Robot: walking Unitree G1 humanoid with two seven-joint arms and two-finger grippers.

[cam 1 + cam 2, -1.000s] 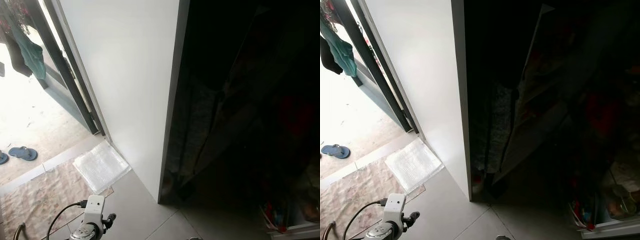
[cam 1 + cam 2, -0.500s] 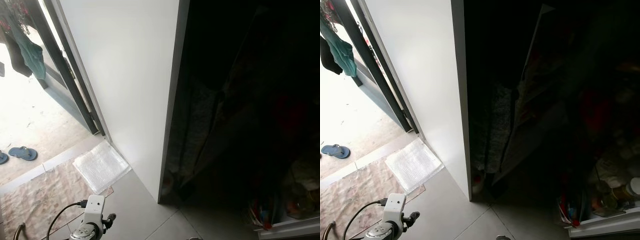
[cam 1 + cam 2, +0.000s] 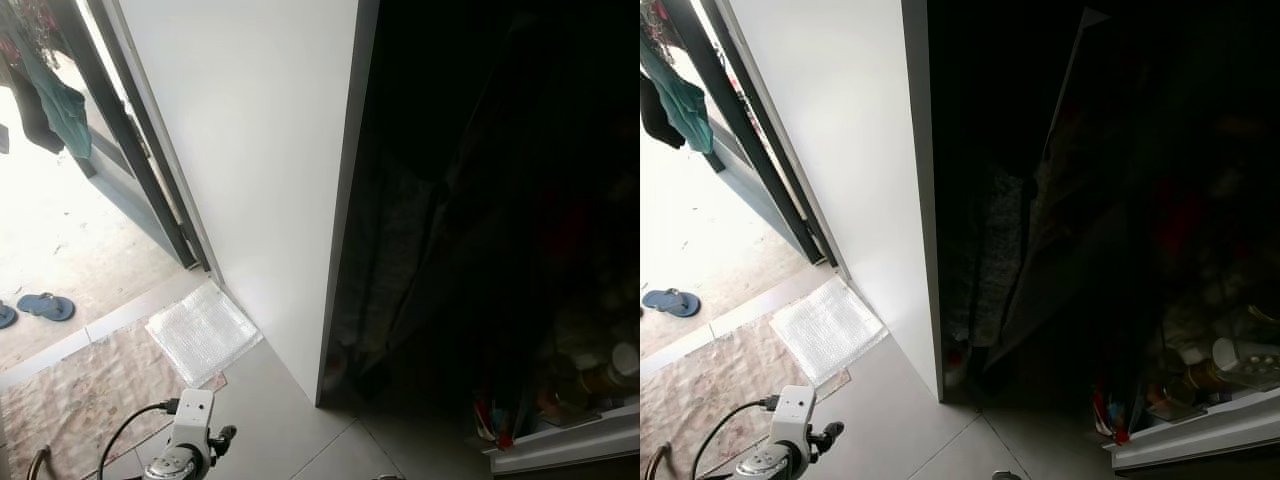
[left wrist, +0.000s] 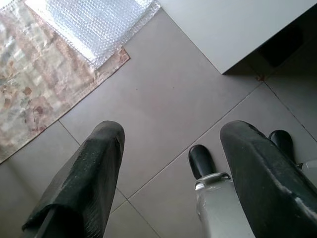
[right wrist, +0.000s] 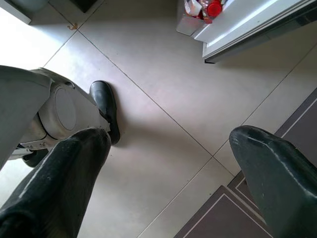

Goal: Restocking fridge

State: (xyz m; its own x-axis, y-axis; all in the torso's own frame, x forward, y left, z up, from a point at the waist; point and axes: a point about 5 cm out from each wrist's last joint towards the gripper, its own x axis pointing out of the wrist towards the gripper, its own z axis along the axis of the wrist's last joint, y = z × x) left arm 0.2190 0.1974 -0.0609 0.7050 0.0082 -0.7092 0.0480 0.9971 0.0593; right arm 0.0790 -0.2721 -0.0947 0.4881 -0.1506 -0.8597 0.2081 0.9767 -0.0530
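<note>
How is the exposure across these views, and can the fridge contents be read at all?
Eye views: doorway blown out, white fridge side evenly lit, interior nearly black; only the door shelf and a few jars emerge dimly. Both wrist views: evenly lit, sharp floor tiles, with the fingers close and soft.

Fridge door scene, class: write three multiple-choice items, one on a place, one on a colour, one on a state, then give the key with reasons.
1. Where does the bubble wrap sheet lie?
A. on the floor beside the white panel
B. on a fridge door shelf
C. in the left pincer

2. What colour is the sandal outside?
A. red
B. blue
C. yellow

3. How are the left pincer fingers?
A. shut on a jar
B. shut, empty
C. apart, empty

Key: A, it lies flat on the tiles at the panel's foot; B, it is blue on the pale ground; C, floor tiles show between the fingers.
</note>
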